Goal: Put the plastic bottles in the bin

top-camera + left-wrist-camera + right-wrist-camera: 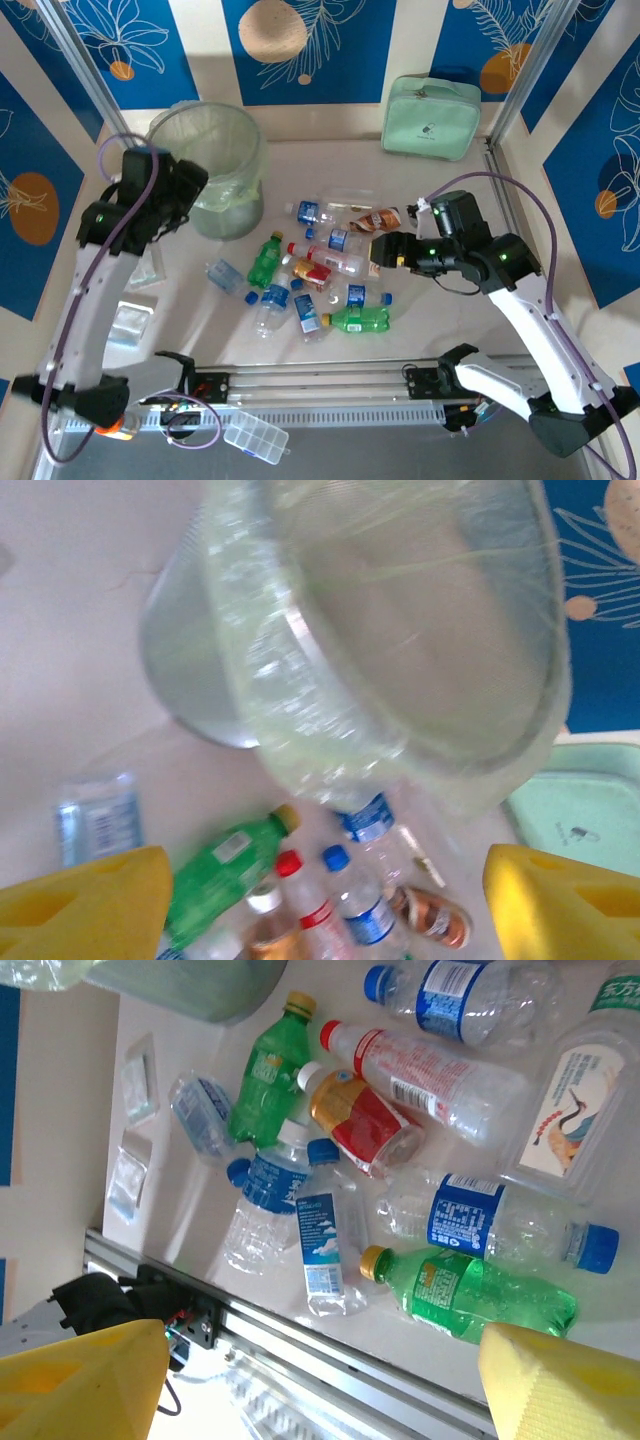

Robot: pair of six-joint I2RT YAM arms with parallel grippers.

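Note:
Several plastic bottles (330, 262) lie in a loose pile mid-table, clear with blue or red labels, plus two green ones (265, 258) (358, 319). The bin (238, 190), translucent with a pale green bag, stands at the back left. My left gripper (183, 198) hovers beside the bin, open and empty; its view looks down into the bin (420, 630) with the left gripper (325, 905) above a green bottle (220, 875). My right gripper (377, 252) hangs open over the pile's right side; in its own view the right gripper (320, 1390) is empty and a green bottle (480, 1295) lies near its right finger.
A mint-green zippered case (431, 117) leans at the back right. Small clear packets (133, 322) lie at the left. A metal rail (330, 385) runs along the near edge, with a clear compartment box (256, 436) in front of it.

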